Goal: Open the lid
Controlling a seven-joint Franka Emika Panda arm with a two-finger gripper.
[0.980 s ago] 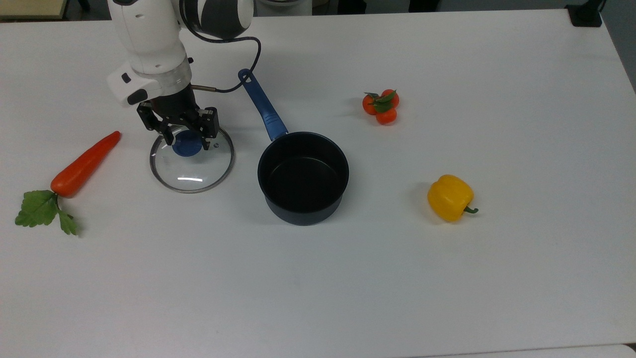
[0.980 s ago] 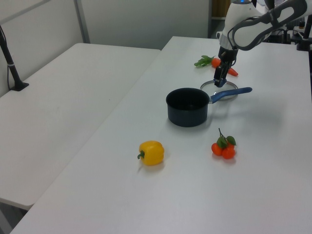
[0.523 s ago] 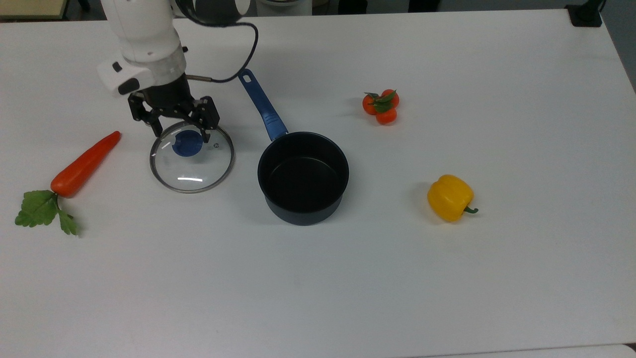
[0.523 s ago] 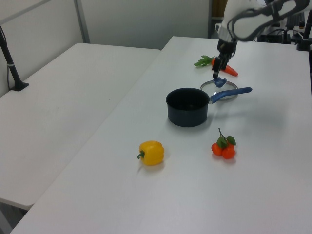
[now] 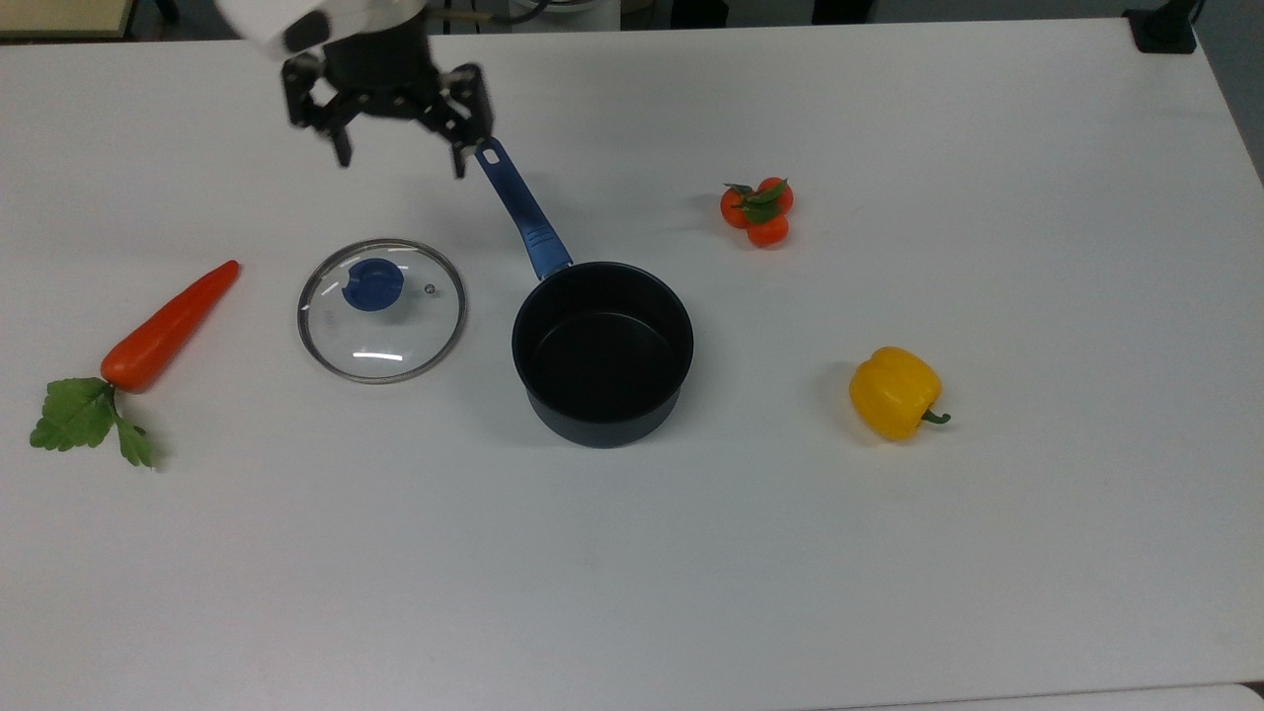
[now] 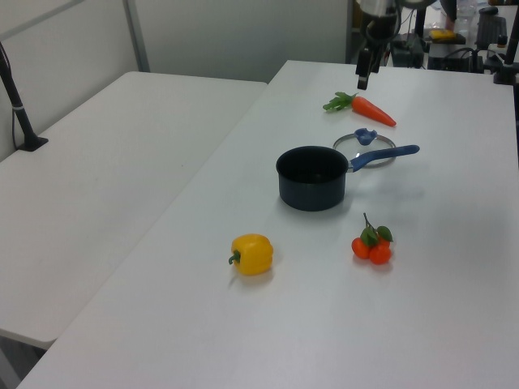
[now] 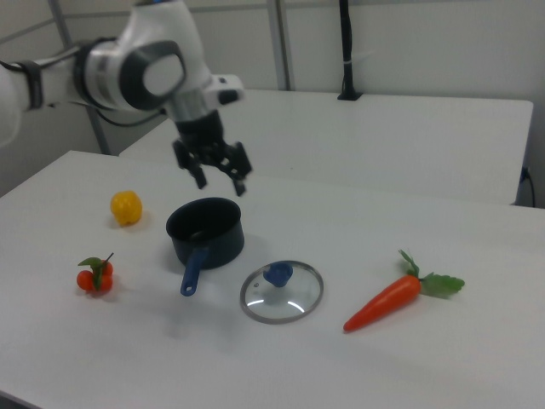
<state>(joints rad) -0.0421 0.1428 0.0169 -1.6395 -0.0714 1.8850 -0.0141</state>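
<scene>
Currently: lid flat on tabletop, beside saucepan | end effector raised, spread, empty | lid probably rigid, breakable, slick glass; grasp blue knob.

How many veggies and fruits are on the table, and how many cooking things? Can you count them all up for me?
Carrot: 1
Yellow pepper: 1
Bunch of small orange fruits: 1
Saucepan: 1
Lid: 1
Food things: 3
Cooking things: 2
Total: 5
</scene>
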